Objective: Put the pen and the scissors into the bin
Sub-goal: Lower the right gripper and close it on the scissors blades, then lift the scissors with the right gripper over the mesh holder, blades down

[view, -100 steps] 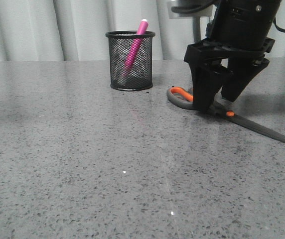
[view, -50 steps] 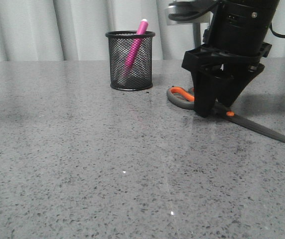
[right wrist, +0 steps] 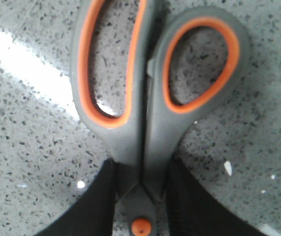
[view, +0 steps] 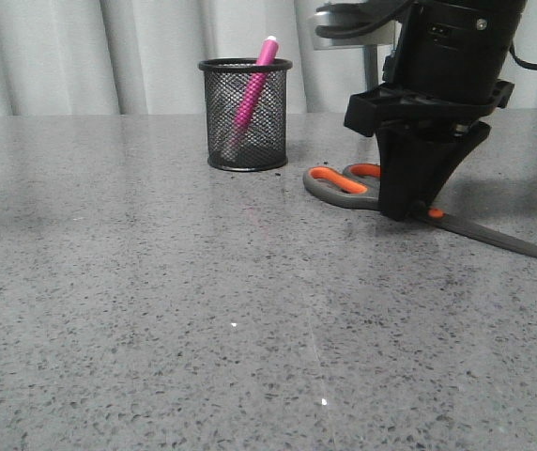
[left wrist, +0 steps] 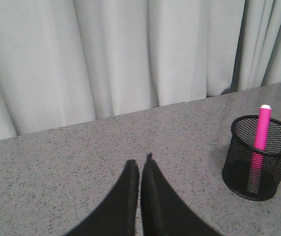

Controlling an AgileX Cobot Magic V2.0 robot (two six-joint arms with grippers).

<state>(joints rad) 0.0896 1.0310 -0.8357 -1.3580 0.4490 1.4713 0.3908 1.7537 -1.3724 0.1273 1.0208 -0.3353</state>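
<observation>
**One item in, one still on the bench**

Nearest to you, the grey speckled stone bench (view: pixel 156 329) carries little else. On its right, the right gripper (view: pixel 402 209) has its fingers clamped on the large scissors with grey, orange-lined handles (view: pixel 344 185), near the pivot; these still lie flat, so this half is left. The left gripper (left wrist: pixel 140 169) has its fingers together, holding nothing. Farther back, the slim magenta pen (view: pixel 253 89) leans inside the black wire-mesh bin (view: pixel 246 115). Behind hangs a pale pleated curtain (view: pixel 81 52).

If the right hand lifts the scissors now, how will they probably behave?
The scissors look rigid, so they should not bend. The right hand grips near the pivot, with long blades on one side, so they may tilt. The smooth handles might slip slightly.
</observation>
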